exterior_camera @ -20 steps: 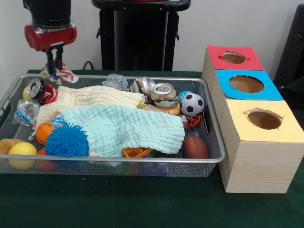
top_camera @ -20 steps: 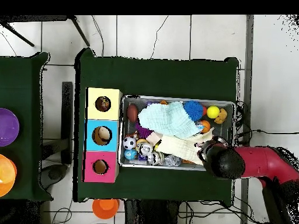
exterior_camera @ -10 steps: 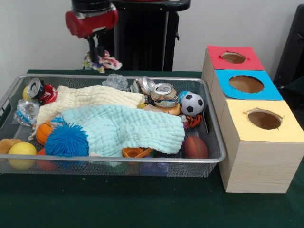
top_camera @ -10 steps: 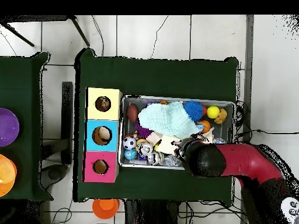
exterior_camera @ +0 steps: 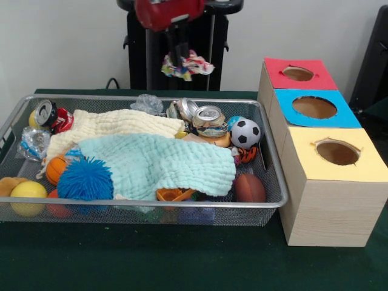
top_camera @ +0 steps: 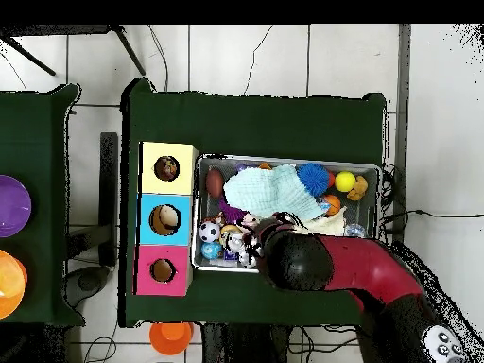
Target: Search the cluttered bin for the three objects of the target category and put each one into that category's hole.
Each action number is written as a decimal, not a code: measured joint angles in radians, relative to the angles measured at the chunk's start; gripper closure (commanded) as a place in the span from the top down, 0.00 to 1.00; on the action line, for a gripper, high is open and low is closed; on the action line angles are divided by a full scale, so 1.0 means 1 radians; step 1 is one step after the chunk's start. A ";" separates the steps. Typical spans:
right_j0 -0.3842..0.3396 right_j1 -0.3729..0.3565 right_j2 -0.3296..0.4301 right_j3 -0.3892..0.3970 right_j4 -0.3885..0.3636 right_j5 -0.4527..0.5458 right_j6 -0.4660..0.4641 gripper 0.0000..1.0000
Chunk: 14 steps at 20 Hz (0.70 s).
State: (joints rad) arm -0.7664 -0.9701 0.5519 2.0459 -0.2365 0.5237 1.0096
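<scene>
- Three wooden boxes just beside the bin (exterior_camera: 267,159), in a row: red-topped box (exterior_camera: 298,73), blue-topped box (exterior_camera: 314,107), yellow-topped box (exterior_camera: 337,153), one round hole in each lid.
- Two cloths spread over most of the bin's clutter: cream cloth (exterior_camera: 109,124) toward the pedestal side, pale blue cloth (exterior_camera: 160,163) lapping over it and hiding whatever lies beneath.
- Around the cloths inside the bin: blue spiky ball (exterior_camera: 85,179), yellow ball (exterior_camera: 27,191), small orange basketball (exterior_camera: 56,168), soccer ball (exterior_camera: 245,133), brown football (exterior_camera: 249,188), crushed cans (exterior_camera: 206,115), one red can (exterior_camera: 51,115) at the corner farthest from the boxes.
- Raised well above the bin's pedestal-side rim, red-and-black arm coming down from the top edge; in the overhead view its bulk covers part of the bin.
- Clamped on one knotted rope toy (exterior_camera: 187,64), gripper (exterior_camera: 177,56) holding it in the air, clear of the bin.
- Only that one rope toy countable.
</scene>
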 measured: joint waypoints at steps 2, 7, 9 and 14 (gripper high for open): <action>0.031 -0.001 -0.005 0.008 0.030 -0.038 0.018 0.00; 0.195 0.002 -0.050 0.032 0.121 -0.190 0.125 0.00; 0.246 0.009 -0.067 0.033 0.141 -0.229 0.160 0.00; 0.386 0.057 -0.133 0.023 0.196 -0.329 0.256 0.00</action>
State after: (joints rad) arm -0.3802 -0.9128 0.4190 2.0685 -0.0406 0.1947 1.2651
